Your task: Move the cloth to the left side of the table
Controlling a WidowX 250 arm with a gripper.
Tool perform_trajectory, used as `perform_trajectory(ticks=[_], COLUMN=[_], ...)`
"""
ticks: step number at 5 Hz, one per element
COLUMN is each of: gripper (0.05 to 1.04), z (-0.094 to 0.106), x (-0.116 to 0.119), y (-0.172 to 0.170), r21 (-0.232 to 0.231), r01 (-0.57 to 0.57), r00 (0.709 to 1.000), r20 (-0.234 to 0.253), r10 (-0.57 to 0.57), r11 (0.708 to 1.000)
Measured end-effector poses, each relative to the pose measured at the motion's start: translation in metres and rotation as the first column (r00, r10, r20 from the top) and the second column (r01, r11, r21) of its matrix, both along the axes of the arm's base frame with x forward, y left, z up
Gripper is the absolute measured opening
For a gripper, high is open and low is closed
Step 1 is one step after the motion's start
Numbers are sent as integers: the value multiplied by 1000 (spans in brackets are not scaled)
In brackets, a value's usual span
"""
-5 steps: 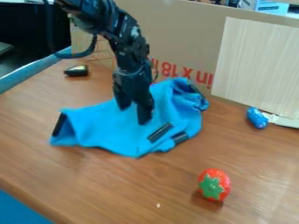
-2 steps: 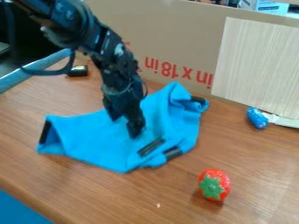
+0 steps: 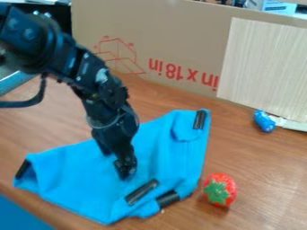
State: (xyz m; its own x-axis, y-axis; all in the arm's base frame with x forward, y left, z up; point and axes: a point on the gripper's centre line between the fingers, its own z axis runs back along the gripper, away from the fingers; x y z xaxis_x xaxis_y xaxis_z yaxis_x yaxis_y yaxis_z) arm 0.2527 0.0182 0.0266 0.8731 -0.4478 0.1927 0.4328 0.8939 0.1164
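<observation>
Blue cloth [image 3: 78, 179] had slid with the pincer [image 3: 117, 164] toward the near-left edge of the bench [image 3: 264, 166], likely progress, though its right side lay beside the strawberry [image 3: 220, 189]; the pincer's grip could not be told.

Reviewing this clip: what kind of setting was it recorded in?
Probably a lab or workshop tabletop set up for robot trials: a black robot arm reaches over a wood-grain table, an upside-down printed cardboard panel stands behind as a screen, and a toy strawberry sits beside blue cloth.
</observation>
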Motion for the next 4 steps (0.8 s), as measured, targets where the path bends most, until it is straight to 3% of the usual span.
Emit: perform_trajectory(ticks=[1, 2, 3, 4], gripper=[999, 999, 999, 999], z=[0, 0, 0, 0], x=[-14, 6, 55, 85], y=[-5, 7, 35, 55], r21=[0, 6, 27, 29], r01=[26, -41, -167, -261], r00=[1000, 999, 986, 965], r20=[-15, -29, -8, 12], r10=[-26, 41, 167, 261], r11=[1000, 999, 986, 965])
